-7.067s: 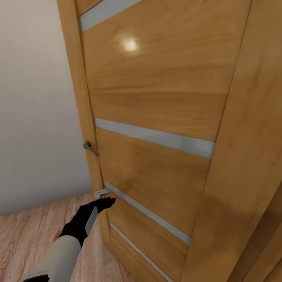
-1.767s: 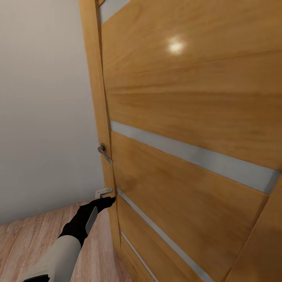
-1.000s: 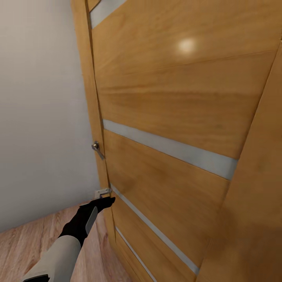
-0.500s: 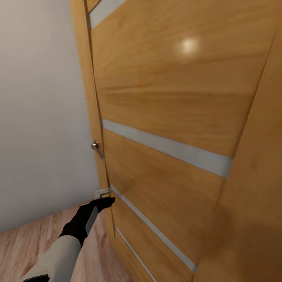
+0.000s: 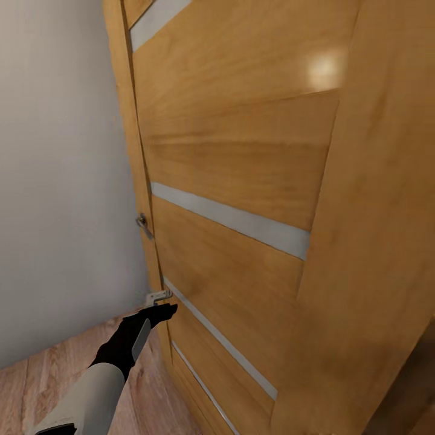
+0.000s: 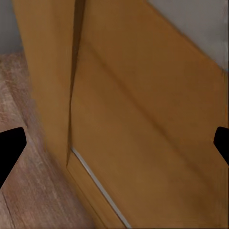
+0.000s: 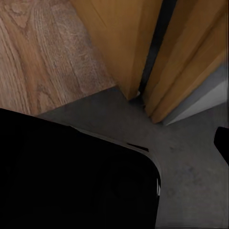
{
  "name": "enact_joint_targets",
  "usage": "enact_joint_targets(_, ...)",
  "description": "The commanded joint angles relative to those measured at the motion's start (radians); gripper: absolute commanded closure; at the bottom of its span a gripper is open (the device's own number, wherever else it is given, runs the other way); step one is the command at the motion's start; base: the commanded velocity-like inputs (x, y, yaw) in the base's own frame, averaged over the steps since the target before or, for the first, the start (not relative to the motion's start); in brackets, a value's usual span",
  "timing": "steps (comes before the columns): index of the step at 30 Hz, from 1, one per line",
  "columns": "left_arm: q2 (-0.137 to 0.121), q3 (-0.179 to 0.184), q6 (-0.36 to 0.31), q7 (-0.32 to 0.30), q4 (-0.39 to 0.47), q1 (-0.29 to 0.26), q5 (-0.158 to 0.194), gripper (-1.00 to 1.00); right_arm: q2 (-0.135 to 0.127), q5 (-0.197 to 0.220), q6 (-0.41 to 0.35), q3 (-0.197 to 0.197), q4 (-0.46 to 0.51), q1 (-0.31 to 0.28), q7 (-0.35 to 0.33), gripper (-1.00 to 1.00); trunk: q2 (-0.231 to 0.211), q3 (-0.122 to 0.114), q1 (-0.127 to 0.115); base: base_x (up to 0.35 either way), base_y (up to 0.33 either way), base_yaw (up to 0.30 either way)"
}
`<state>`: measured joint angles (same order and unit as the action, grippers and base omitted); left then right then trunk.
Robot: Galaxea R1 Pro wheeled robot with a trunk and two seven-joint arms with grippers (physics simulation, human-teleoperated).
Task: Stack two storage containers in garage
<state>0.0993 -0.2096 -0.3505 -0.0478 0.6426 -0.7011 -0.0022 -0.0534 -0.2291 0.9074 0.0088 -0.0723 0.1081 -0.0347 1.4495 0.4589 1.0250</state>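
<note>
A: Start closest. What is the left arm doing?

B: It reaches forward and low, its black left gripper (image 5: 158,313) just short of the wooden door (image 5: 235,157), near the door's edge and below the lever handle (image 5: 144,225). I judge it is held out to push the panel or fend it off while the base squeezes through.

A: Open or closed?

B: In the left wrist view the two black fingertips (image 6: 10,148) sit at opposite edges of the frame with nothing but door between them, so the jaws stand wide apart and empty.

A: And the right one?

B: A dark body of the robot (image 7: 71,176) covers much of the right wrist view, and one fingertip (image 7: 222,143) shows at the edge. I cannot tell whether that gripper is spread or closed.

A: Where are the storage containers?

B: I cannot place them from here; no rust-red box appears, and neither hand visibly carries one.

A: Then what lies around?

B: Light wood plank flooring (image 5: 36,374) under the left arm, a plain pale wall (image 5: 60,169) beyond it. Below the right wrist, the planks end and dark grey concrete floor (image 7: 191,157) begins beside two door edges with a narrow gap, probably the garage threshold.

A: What blocks the way?

B: The door itself. It fills the head view at very close range, and a second wooden surface (image 5: 380,241) looms on the right. Clearance looks tight on both sides.
</note>
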Motion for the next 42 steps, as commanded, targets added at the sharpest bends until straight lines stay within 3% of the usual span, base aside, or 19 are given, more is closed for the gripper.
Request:
enact_joint_targets(1, 0.002, -0.004, -0.007, -0.010, 0.002, 0.000, 0.021, -1.00, 0.000, 0.002, 0.004, 0.000, -0.001, 0.000, -0.004, -1.00, 0.000, 0.001, 0.000, 0.000, 0.000, -0.251)
enact_joint_targets(27, 0.002, -0.004, -0.007, -0.010, 0.002, 0.000, 0.021, -1.00, 0.000, 0.004, 0.003, 0.000, -0.001, -0.001, -0.004, -1.00, 0.000, 0.001, 0.000, 0.000, 0.000, -0.021)
enact_joint_targets(42, 0.002, -0.004, -0.007, -0.010, 0.002, 0.000, 0.021, -1.00, 0.000, 0.007, 0.004, -0.003, -0.001, -0.001, -0.004, -1.00, 0.000, 0.001, 0.000, 0.000, 0.000, -0.252)
